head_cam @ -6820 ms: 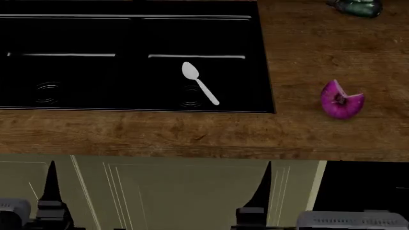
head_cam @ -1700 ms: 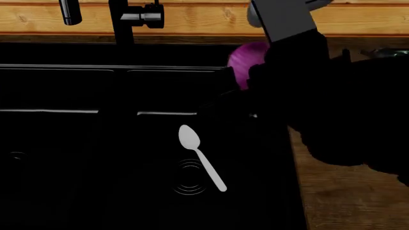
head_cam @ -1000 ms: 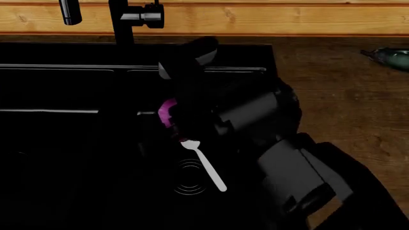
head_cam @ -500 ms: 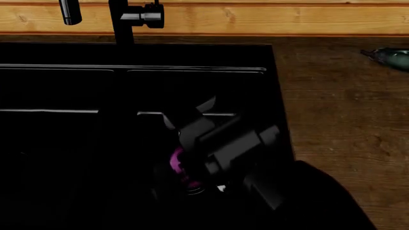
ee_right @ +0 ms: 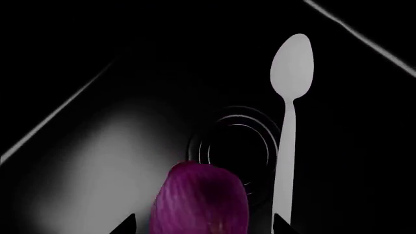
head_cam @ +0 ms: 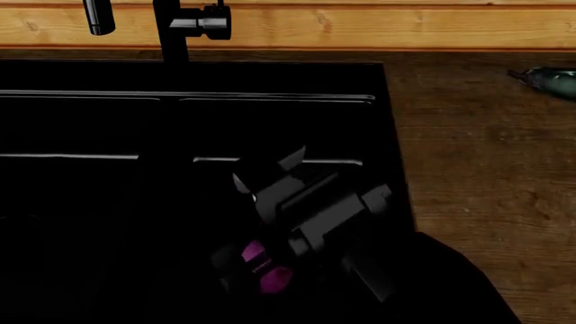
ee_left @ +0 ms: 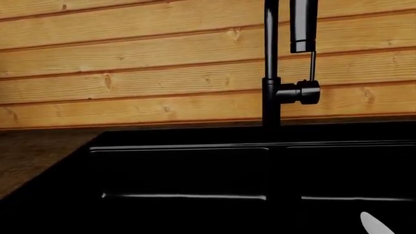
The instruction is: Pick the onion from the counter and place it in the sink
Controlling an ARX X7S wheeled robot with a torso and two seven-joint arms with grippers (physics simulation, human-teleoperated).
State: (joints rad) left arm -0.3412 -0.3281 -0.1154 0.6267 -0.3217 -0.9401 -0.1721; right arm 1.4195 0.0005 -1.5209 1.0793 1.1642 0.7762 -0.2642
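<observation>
The purple onion is low in the right basin of the black sink, just over the ringed drain. In the head view the onion shows as magenta patches under my right arm. My right gripper straddles it, and its two dark fingertips stand a little clear of the onion on either side, so it reads as open. My right gripper reaches down into the basin from the lower right. My left gripper does not show against the dark basin.
A silver spoon lies in the basin beside the drain, and its bowl also shows in the left wrist view. The dark faucet stands behind the sink. The wood counter lies to the right, with a greenish object at its far edge.
My right arm carried the onion from the counter down into the right basin. In the last half second the onion dropped lower, towards the drain, and the spoon is now covered in the head view.
</observation>
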